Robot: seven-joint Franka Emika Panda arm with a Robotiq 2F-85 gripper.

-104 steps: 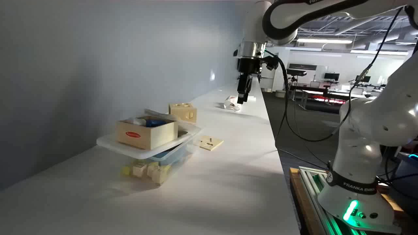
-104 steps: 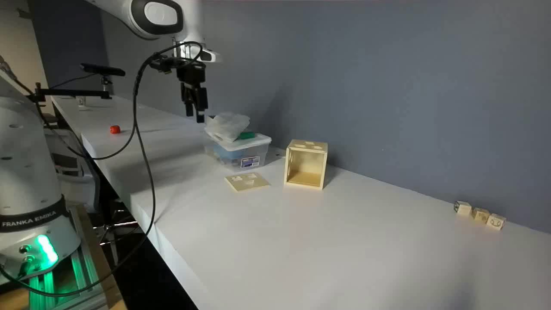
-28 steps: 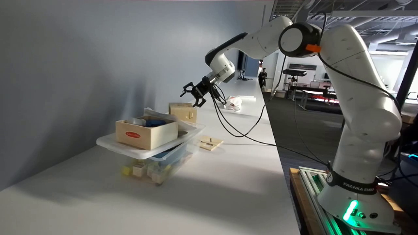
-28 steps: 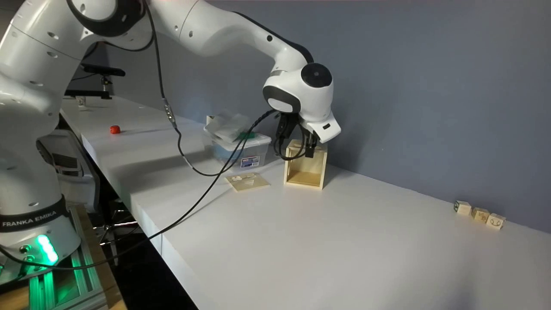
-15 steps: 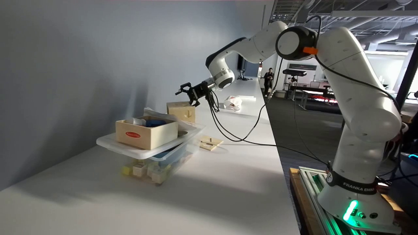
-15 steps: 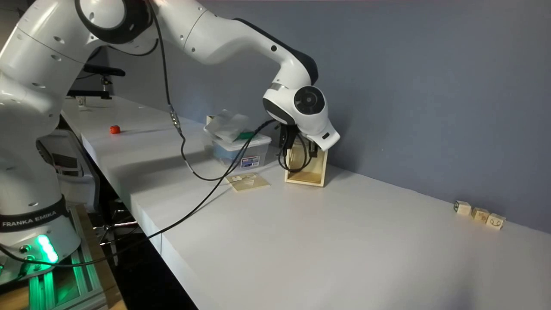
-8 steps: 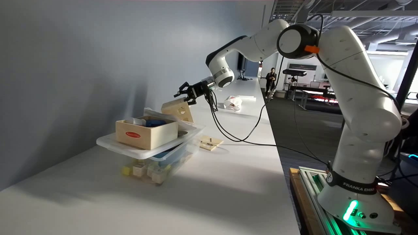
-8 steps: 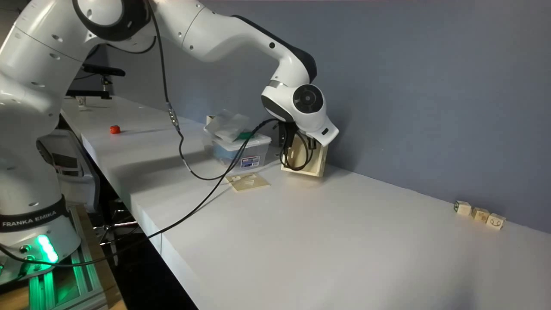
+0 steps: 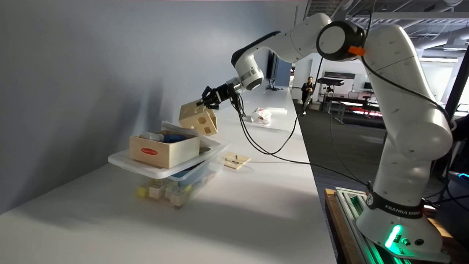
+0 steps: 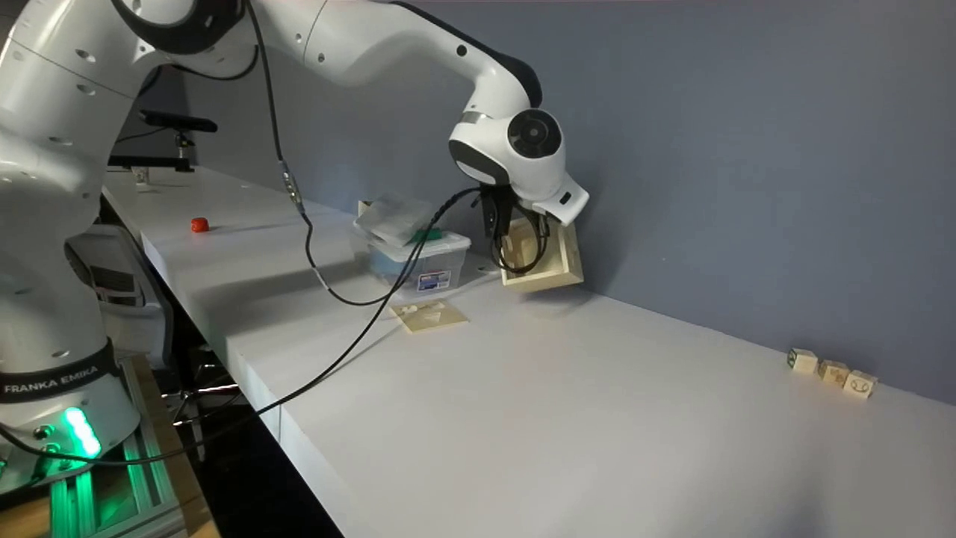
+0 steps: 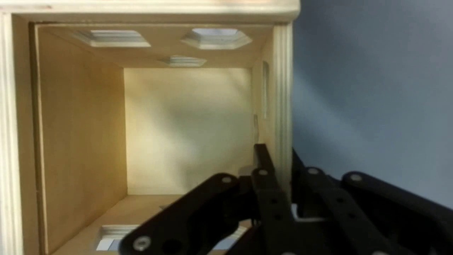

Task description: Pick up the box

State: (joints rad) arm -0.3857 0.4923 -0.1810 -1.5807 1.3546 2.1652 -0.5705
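The box [image 9: 198, 118], light tan with cut-outs in its sides, hangs tilted from my gripper [image 9: 203, 103] close to the wall. Its lower edge looks raised over the tabletop, with a shadow beneath, where an exterior view shows the box [image 10: 562, 261] partly behind cables. Looking into its open side, the wrist view has the box [image 11: 189, 127] filling the left and middle. My gripper [image 11: 277, 156] is shut on one thin side wall of it, one finger inside and one outside. Wrist and cables mostly hide the fingers in an exterior view.
A clear plastic bin [image 9: 198, 176] bears a lower tan box [image 9: 165, 151] with a red label, close by the held box. A flat tan piece [image 10: 429, 315] lies on the table. Small blocks [image 10: 833, 372] sit along the wall [image 10: 709, 187]. Cables [image 10: 407, 269] loop below the wrist.
The fingers have come together from wide apart onto the box's side wall. The box has gone from standing upright on the table to tilted and raised, the arm moving well across and slightly down.
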